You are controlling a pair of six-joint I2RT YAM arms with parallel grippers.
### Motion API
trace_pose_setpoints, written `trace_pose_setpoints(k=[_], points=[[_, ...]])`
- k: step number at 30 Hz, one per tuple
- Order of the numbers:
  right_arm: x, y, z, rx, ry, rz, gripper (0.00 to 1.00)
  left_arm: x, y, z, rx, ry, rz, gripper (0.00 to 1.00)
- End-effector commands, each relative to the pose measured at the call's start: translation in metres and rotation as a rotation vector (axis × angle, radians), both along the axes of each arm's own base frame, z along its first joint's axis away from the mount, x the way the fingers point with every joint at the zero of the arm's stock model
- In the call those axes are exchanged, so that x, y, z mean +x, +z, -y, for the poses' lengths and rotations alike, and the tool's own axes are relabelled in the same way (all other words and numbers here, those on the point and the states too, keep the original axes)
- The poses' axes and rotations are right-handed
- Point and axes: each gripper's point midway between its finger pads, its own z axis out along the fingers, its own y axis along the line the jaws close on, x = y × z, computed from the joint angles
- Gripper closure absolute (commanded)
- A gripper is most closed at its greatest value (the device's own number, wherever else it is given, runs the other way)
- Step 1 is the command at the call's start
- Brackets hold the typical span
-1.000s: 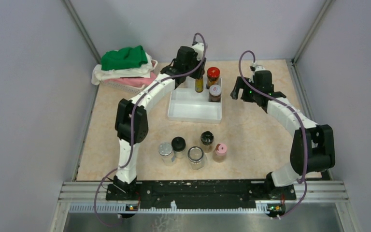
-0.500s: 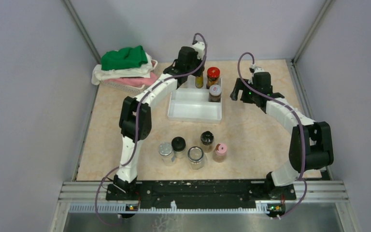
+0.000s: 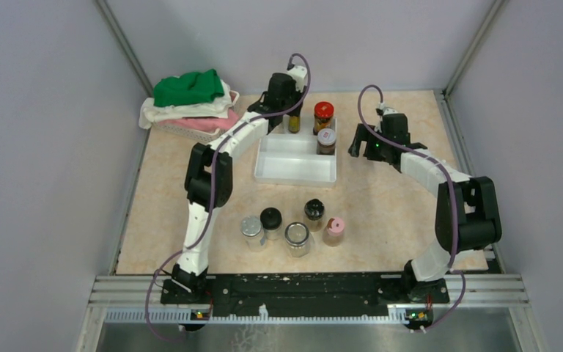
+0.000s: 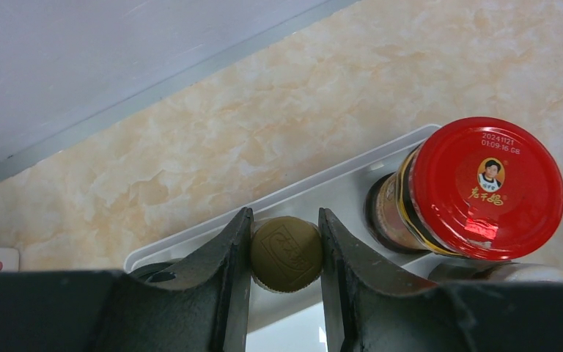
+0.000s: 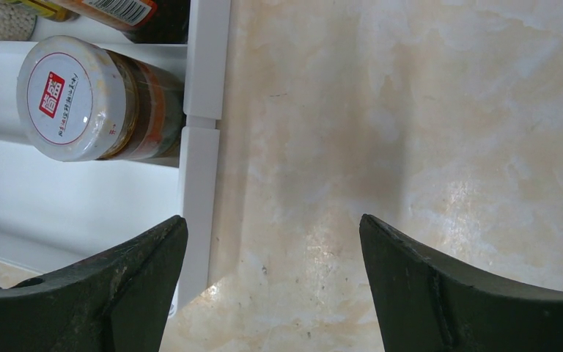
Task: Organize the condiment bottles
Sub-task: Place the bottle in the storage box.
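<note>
My left gripper (image 3: 290,116) is shut on the slim amber bottle (image 3: 294,123) at the back row of the white stepped tray (image 3: 293,169). In the left wrist view both fingers (image 4: 231,249) press on its olive cap (image 4: 286,254). A red-capped jar (image 3: 323,111) stands just right of it (image 4: 484,187). A jar with a white-red cap (image 3: 326,139) stands one step nearer (image 5: 81,99). My right gripper (image 3: 358,141) is open and empty over the table beside the tray's right wall (image 5: 273,220). Several jars stand nearer the bases: silver-capped (image 3: 251,229), black-capped (image 3: 270,218), wide silver-lidded (image 3: 297,237), black-capped (image 3: 314,210), pink-capped (image 3: 334,229).
A basket (image 3: 190,126) with a green cloth (image 3: 189,88) and pale cloths sits at the back left. Grey walls close the table on three sides.
My left gripper has carried the amber bottle a little to the left and farther back along the tray's back row. My right gripper has lowered slightly, still open.
</note>
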Motion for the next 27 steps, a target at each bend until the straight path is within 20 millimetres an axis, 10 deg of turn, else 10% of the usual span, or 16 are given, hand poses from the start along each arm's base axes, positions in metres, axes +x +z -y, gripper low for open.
trace_pose_setpoints(k=[1,13,19,27], points=[[0.011,0.01,-0.001,0.015,0.004,0.05,0.14,0.018,0.058,0.007,-0.093,-0.002,0.16,0.75],[0.01,0.008,-0.003,0.02,0.012,0.049,0.14,0.014,0.056,0.018,-0.122,-0.059,0.149,0.73],[0.01,0.005,-0.003,0.023,0.015,0.046,0.14,0.011,0.046,0.016,-0.125,-0.041,0.111,0.33],[0.009,-0.003,-0.007,0.041,0.026,0.034,0.14,0.007,0.047,0.018,-0.133,-0.063,0.103,0.19]])
